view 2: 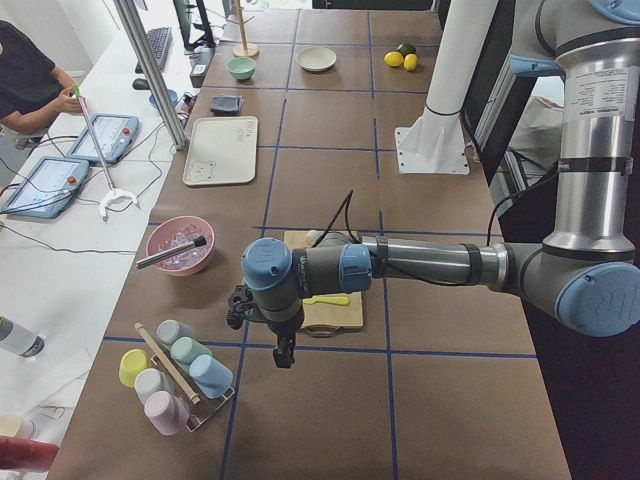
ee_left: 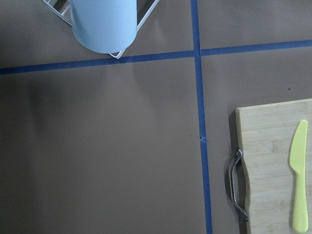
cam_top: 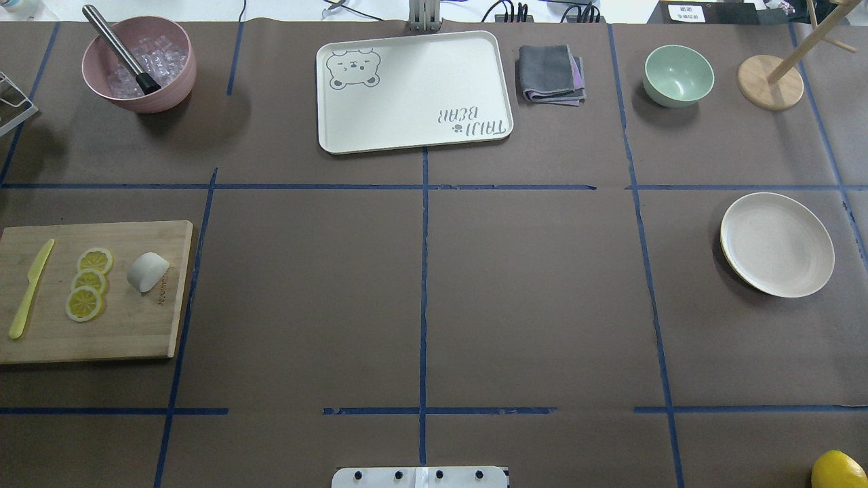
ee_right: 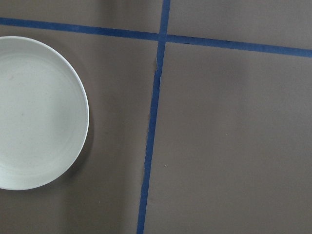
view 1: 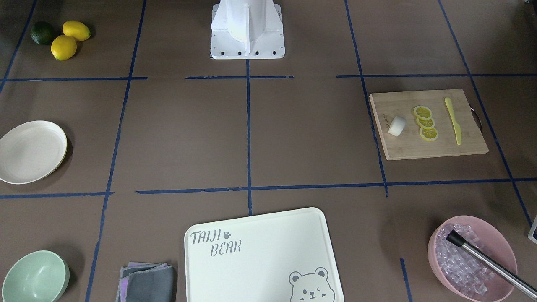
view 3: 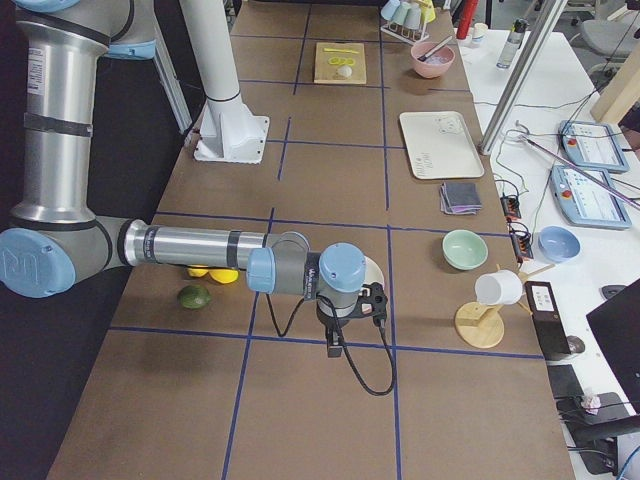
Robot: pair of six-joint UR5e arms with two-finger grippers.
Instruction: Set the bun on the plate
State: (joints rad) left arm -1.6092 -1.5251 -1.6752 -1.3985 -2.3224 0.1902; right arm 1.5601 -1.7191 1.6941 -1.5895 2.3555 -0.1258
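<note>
The cutting board (cam_top: 135, 332) lies at my 10 o'clock; across it, from 9 to 3, sit the knife (cam_top: 30, 288), the lemon slices (cam_top: 90, 281) and the bun (cam_top: 148, 271), just beside the slices. The plate (cam_top: 776, 244) lies well apart at my 2 o'clock. The tray (cam_top: 413, 102) is at 12, the cloth (cam_top: 550, 73) just beside it toward 1, the bowl (cam_top: 678, 74) at 1, the bowl of ice (cam_top: 169, 88) at 11

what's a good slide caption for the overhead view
Small white rounded bun on the wooden cutting board at left; round cream-white plate sits empty at far right.
</note>
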